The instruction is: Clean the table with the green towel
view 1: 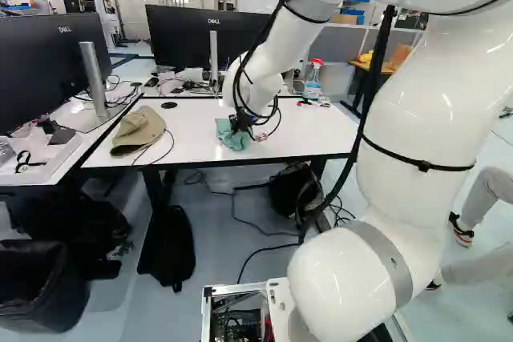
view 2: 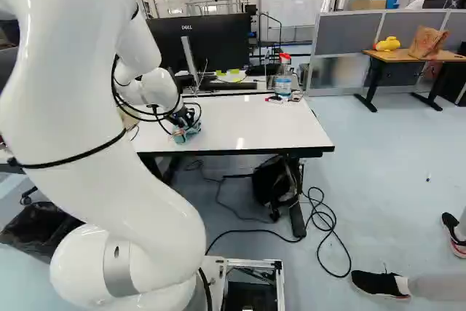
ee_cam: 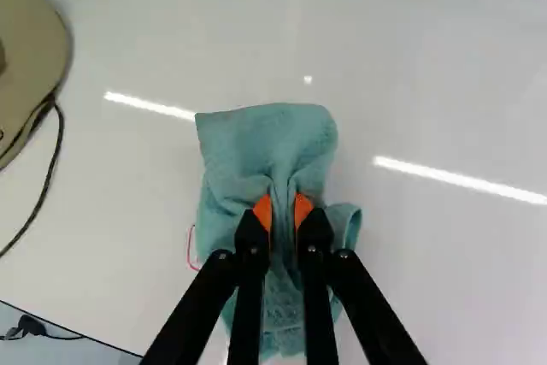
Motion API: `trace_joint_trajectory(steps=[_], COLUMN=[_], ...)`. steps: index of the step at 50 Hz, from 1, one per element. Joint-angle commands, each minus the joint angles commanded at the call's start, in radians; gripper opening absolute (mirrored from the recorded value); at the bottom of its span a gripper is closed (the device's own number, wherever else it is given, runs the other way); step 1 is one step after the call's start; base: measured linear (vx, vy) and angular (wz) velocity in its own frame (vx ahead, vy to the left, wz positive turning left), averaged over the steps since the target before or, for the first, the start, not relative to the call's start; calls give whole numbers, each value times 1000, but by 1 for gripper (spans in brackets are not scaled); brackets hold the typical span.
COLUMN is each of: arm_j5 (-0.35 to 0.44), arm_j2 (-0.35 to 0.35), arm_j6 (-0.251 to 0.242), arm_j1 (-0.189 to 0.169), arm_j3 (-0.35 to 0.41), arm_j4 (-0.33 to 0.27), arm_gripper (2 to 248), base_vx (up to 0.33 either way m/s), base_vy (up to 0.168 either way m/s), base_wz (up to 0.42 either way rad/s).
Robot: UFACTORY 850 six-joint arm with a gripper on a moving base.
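So the gripper (view 1: 240, 122) has its jaws pinched on the green towel (ee_cam: 269, 138), a bunched fold between them and the rest spread around. Towel's on the white table (view 1: 288, 134), cap (view 1: 139, 129) off to one side, black bag (view 2: 274, 182) underneath on the floor (view 2: 386, 187).

Base views behind, wrist view close above table (ee_cam: 444, 83)

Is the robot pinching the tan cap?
No, its fingers pinch the green towel, while the tan cap lies apart from them on the white table.
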Motion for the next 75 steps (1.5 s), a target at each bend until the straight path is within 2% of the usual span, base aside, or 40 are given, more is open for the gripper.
trace_joint_trajectory(steps=[25, 49, 62, 75], arm_j5=[0, 0, 0, 0], arm_j2=[-25, 28, 84, 138], arm_j6=[0, 0, 0, 0], arm_j1=[84, 159, 173, 148], arm_j3=[-29, 30, 92, 148], arm_j4=[0, 0, 0, 0], arm_gripper=[50, 50, 50, 50], base_vx=[0, 0, 0, 0], base_vy=[0, 0, 0, 0], base_wz=[0, 0, 0, 0])
